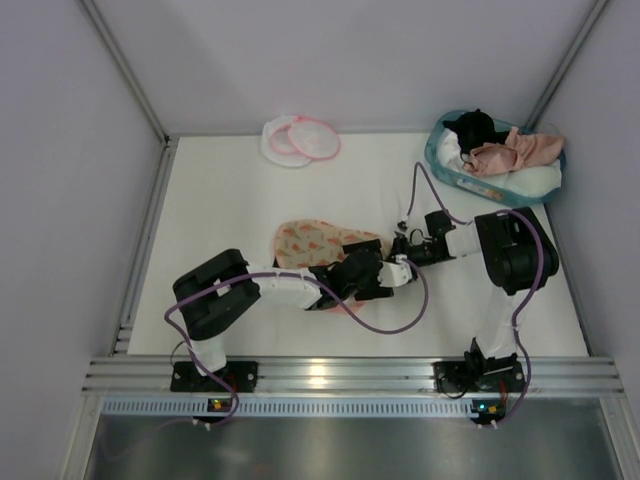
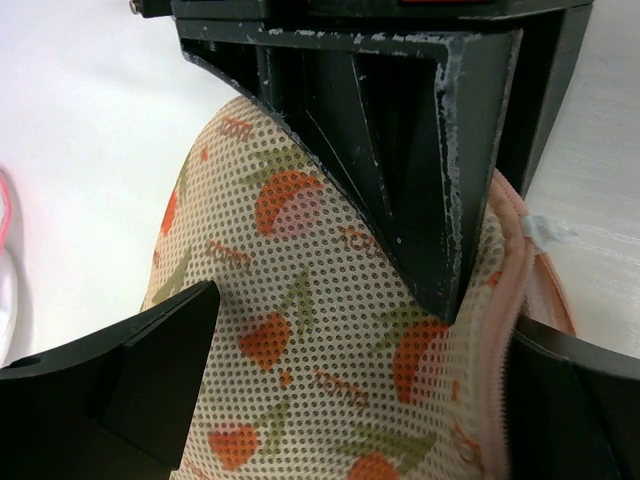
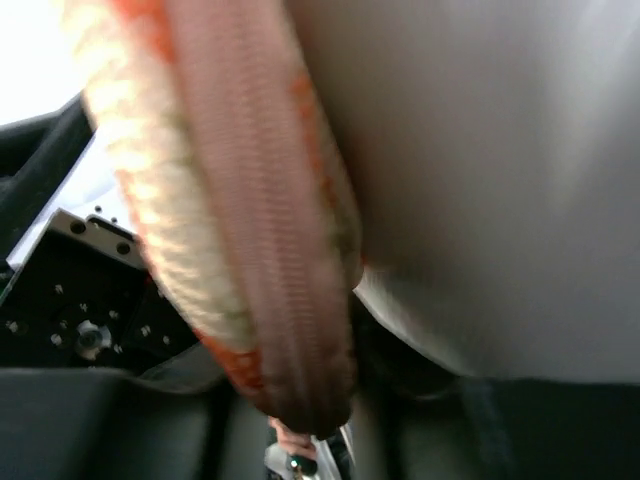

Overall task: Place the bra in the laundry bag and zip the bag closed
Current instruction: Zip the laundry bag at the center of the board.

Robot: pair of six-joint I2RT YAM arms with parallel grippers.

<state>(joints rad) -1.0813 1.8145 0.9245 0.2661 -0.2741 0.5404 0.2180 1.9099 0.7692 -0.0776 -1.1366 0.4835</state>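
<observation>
Left jaws wide apart astride the printed pouch (image 1: 315, 243), right jaws indeterminate; white tabletop (image 1: 230, 200), pale grey walls (image 1: 330, 60).

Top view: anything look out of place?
No: left pincer and right pincer are at the orange-printed laundry bag mid-table, and the bra is inside it.
</observation>
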